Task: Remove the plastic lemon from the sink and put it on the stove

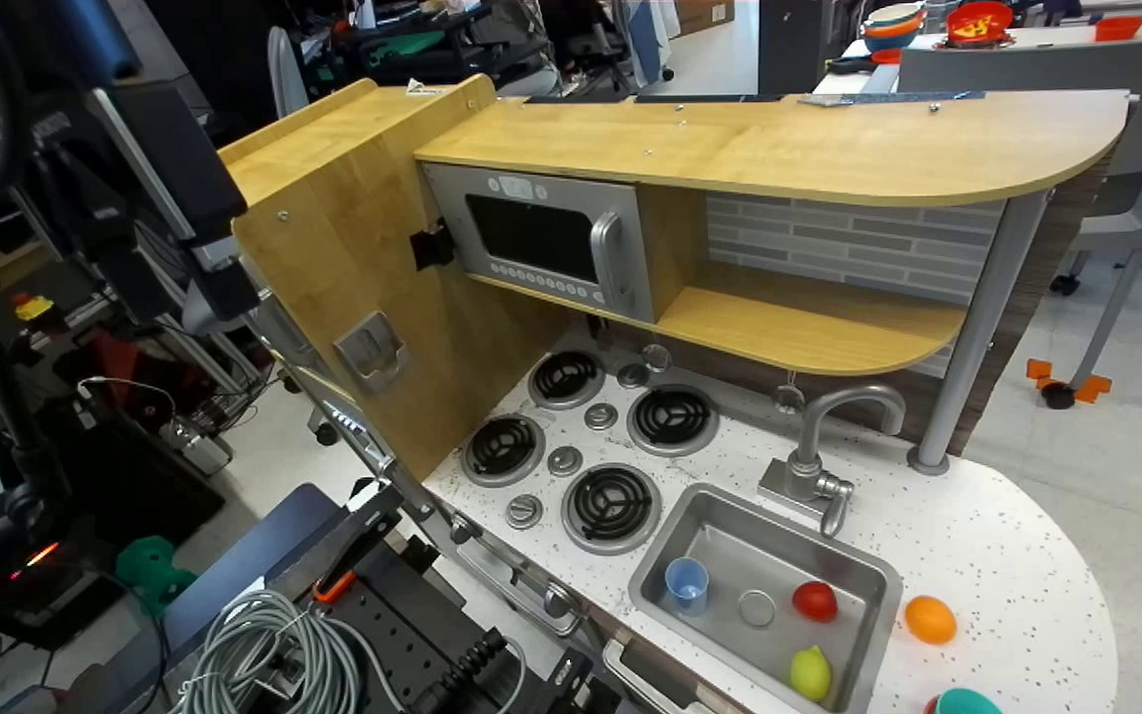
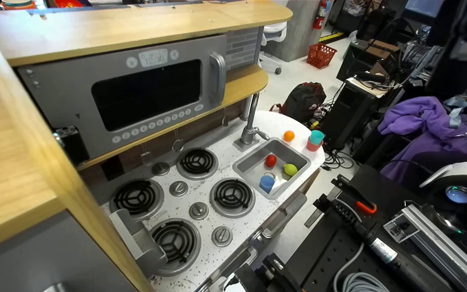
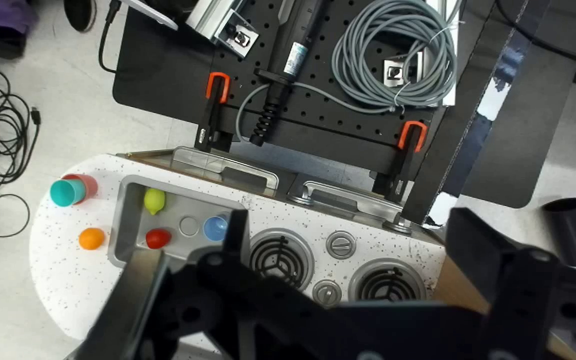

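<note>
Black and blurred in the wrist view, the end effector [image 3: 349, 220] is released, its two fingers [image 3: 238, 232] spread well apart. Its body hides the rear burners [image 1: 673, 418] of the stove [image 3: 280, 260], and one finger covers part of the edge of the sink [image 3: 188, 206]. A grey bar [image 3: 123, 300] alongside is too blurred to identify. In an exterior view the frame cuts off the arm [image 1: 165, 149]. Near that finger a blue cup [image 3: 215, 228] stands in the sink, a red fruit [image 3: 158, 238] and the yellow-green lemon [image 3: 154, 201] lying farther along inside, the lemon near the front wall. On the speckled bench [image 3: 58, 280] beyond sit an orange [image 3: 91, 238] and a teal cup [image 3: 65, 192] over or inside a coral one [image 3: 89, 186]; an exterior view crops these cups. The microwave [image 2: 148, 93] display [image 2: 155, 58] reads 12:30, above numbered buttons [image 2: 152, 125]. A white label [image 3: 295, 59] on a dark rod [image 3: 308, 25] is too small to read.
</note>
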Controlling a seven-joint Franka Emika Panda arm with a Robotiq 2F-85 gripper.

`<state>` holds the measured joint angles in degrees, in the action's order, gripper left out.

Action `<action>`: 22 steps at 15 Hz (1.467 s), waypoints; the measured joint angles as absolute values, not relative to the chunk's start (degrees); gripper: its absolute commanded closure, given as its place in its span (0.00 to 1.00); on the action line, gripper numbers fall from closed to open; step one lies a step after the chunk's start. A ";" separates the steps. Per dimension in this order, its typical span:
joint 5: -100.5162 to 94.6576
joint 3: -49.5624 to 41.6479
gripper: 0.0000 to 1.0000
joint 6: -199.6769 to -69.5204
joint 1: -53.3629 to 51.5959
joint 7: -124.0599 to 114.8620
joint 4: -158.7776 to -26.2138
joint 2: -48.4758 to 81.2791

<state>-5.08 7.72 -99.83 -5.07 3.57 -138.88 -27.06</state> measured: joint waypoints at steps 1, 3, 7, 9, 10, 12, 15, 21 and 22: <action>-5.08 7.72 0.00 -99.83 -5.07 3.57 -138.88 -27.06; -5.06 7.69 0.00 -100.22 -5.07 3.56 -138.89 -27.06; -3.67 6.07 0.00 -102.92 -5.02 3.41 -138.05 -26.80; -2.36 4.04 0.00 -102.93 -4.61 3.42 -136.07 -26.17; -1.71 2.70 0.00 -102.93 -4.27 3.49 -134.75 -25.61; -0.28 -0.23 0.00 -103.23 -3.13 3.92 -132.01 -24.06; 1.89 -4.63 0.00 -106.45 -0.76 5.37 -128.71 -21.21; 5.88 -9.67 0.00 -111.63 2.75 7.99 -124.54 -15.91; 6.17 -10.07 0.00 -112.09 3.12 8.12 -124.07 -15.18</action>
<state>6.17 -10.07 -112.09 3.12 8.12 -124.07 -15.18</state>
